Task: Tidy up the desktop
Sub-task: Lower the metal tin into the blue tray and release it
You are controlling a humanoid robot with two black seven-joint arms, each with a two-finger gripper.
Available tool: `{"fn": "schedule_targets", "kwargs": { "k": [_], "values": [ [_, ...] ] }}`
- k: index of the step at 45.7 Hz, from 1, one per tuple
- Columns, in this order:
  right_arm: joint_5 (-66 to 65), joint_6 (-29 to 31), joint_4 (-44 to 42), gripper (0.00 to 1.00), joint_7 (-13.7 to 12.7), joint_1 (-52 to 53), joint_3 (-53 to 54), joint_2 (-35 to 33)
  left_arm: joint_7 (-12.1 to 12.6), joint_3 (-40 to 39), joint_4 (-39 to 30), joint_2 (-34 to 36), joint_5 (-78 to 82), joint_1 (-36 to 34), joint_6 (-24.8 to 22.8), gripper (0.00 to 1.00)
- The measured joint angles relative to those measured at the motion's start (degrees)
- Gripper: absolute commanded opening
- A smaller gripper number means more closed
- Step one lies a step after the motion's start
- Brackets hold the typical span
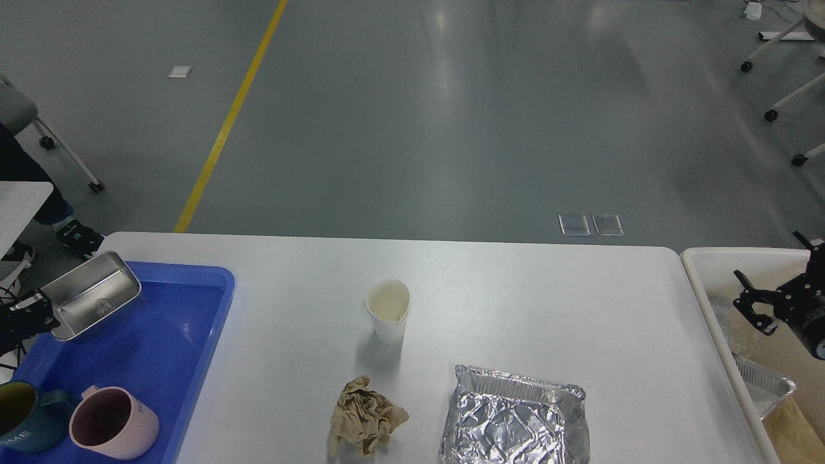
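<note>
In the head view, the desktop (528, 296) is a wide white tabletop with rounded corners that fills the lower half of the picture, with grey floor behind it. On its left end lies a blue plastic tray (161, 335), which holds a pink mug (115, 422) and, at the very edge of the picture, a dark teal mug (22, 415) just beside it. Over the far left part of the tray there is a steel rectangular pan (90, 295), tilted, and the left gripper (29, 312) has its fingers closed on the near left rim of this pan; only a small dark part of the gripper shows at the picture's edge. Near the middle of the desktop stands a white paper cup (388, 312), upright and with its rim a little bent. In front of it, near the bottom edge, lies a crumpled brown paper napkin (366, 417), and to the right of the napkin is an aluminium foil container (515, 415), crumpled on top. At the right end, just beside the desktop, stands a cream plastic bin (702, 270) with another foil tray (767, 386) inside. The right gripper (751, 303) hangs over this bin with its two fingers spread apart and nothing between them.
</note>
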Motion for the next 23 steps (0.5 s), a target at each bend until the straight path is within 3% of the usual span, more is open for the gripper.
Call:
{"fn": "schedule_targets", "kwargs": {
  "k": [23],
  "values": [
    [0.00, 0.07, 0.00, 1.00, 0.00, -0.14, -0.07, 0.09, -0.52, 0.15, 4.97, -8.45, 1.98, -0.10, 3.01, 0.00]
  ]
}}
